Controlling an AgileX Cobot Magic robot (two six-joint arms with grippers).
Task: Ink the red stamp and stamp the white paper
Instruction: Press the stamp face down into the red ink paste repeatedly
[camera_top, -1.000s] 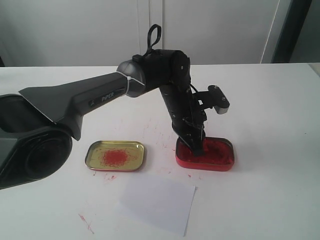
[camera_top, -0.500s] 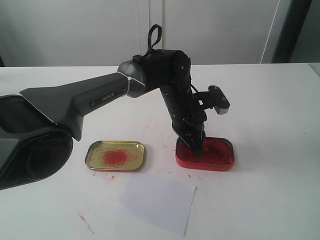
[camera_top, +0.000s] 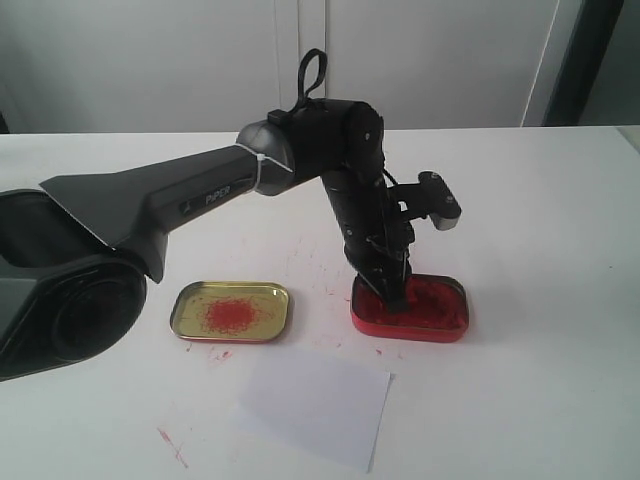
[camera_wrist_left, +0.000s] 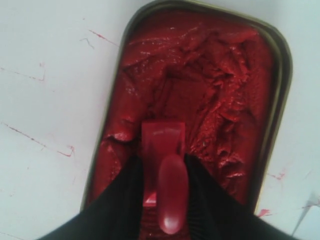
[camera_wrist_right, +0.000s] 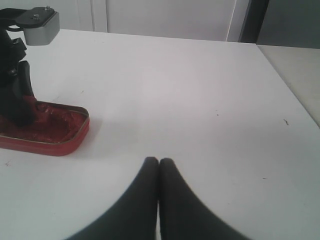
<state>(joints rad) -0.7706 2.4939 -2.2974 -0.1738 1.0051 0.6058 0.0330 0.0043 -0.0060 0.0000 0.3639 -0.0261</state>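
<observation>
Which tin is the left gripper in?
The red tin packed with red paste, not the shallow gold lid; the left gripper holds the red stamp in it.

Black arm (camera_top: 150, 205) with grey joint (camera_top: 262, 150), white PIPER lettering (camera_top: 217, 196), looped black cable (camera_top: 311, 70).

The small red plastic stamp (camera_wrist_left: 163, 142) with a glossy knobbed handle sits in darker, lumpy red paste filling the red rectangular metal tin (camera_top: 412, 331). The shallow gold tin lid (camera_top: 277, 299) has a scribbly red smear. The thin white paper sheet (camera_top: 315, 405) looks plain, as far as this coarse view shows. The white tabletop (camera_top: 530, 200) carries faint red streaks. The left pincer (camera_wrist_left: 162, 161) and right pincer (camera_wrist_right: 159, 167) are black.
</observation>
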